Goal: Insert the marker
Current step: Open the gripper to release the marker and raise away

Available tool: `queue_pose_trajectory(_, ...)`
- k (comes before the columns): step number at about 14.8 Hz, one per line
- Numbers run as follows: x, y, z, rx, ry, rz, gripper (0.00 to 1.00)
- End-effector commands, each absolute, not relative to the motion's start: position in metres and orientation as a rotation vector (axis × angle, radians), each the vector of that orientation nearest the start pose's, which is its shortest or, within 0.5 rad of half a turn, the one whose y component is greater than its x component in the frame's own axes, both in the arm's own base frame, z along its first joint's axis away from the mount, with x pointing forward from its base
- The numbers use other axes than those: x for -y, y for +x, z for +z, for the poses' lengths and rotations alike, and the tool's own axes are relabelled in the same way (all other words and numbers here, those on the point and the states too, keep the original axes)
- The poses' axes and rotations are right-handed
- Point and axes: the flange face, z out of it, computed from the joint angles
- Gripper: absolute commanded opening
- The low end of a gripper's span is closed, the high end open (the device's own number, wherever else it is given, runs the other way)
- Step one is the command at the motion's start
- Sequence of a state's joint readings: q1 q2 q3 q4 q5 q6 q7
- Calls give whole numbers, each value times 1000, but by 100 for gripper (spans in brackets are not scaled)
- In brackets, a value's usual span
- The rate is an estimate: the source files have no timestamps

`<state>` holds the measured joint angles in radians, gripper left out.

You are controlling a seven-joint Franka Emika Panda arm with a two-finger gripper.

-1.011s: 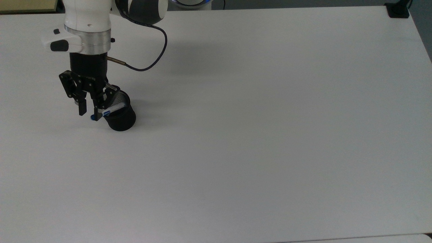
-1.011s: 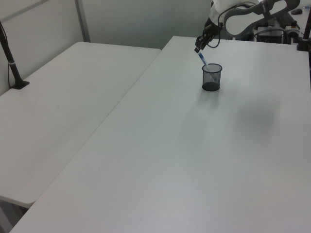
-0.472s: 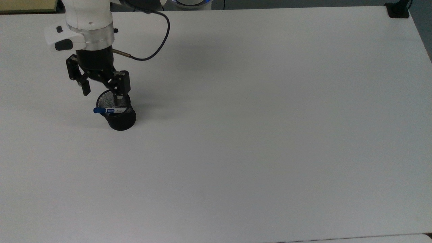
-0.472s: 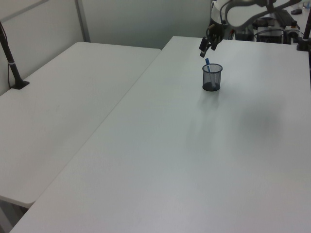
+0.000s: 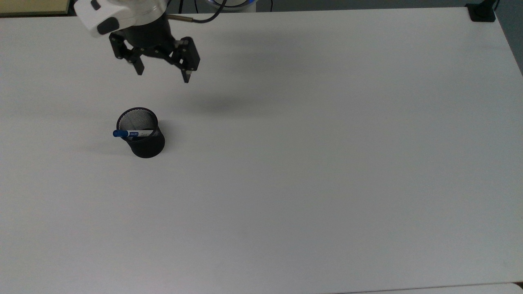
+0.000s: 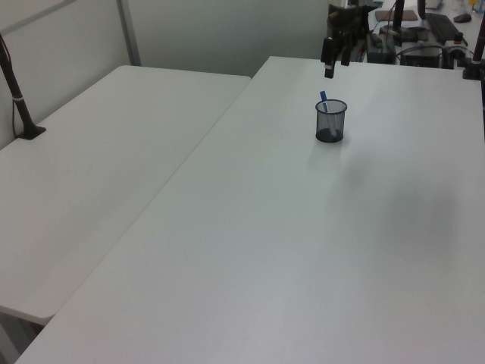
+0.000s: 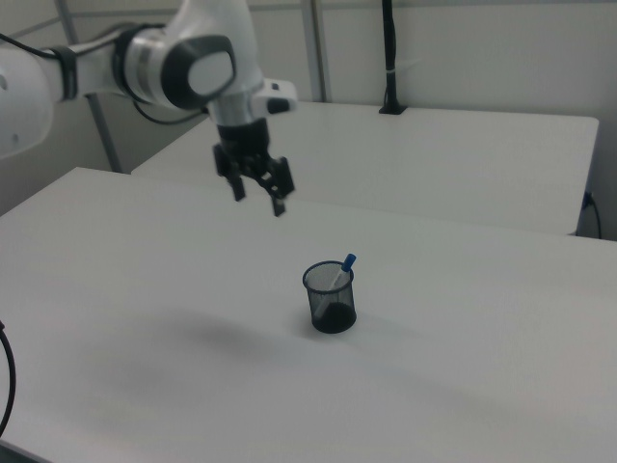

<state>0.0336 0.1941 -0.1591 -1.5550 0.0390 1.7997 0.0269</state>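
Marker (image 5: 132, 133) rests inside mesh cup (image 5: 143, 143) toward desk's (image 5: 327, 163) far edge; gripper (image 5: 162, 75) hangs open, empty, apart—insertion looks done, only withdrawal left.

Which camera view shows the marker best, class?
The top view: the marker shows its white barrel and blue cap leaning on the cup rim. The right view shows only its upper part; the left view, a blue tip.
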Motion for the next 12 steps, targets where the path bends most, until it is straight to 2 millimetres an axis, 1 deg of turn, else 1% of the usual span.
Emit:
queue_pose_trajectory(1, 44, 602, 569, -147, -3106, 8, 100)
queue_pose_trajectory(3, 44, 593, 576, -133, -3133, 49, 100)
queue_pose_trajectory(4, 41, 590, 579, -114, -3167, 56, 100)
queue_pose_trajectory(5, 32, 587, 584, -84, -3197, 58, 100)
queue_pose_trajectory(7, 29, 585, 588, -56, -3223, 57, 100)
queue_pose_trajectory(12, 30, 585, 585, -75, -3217, 61, 100)
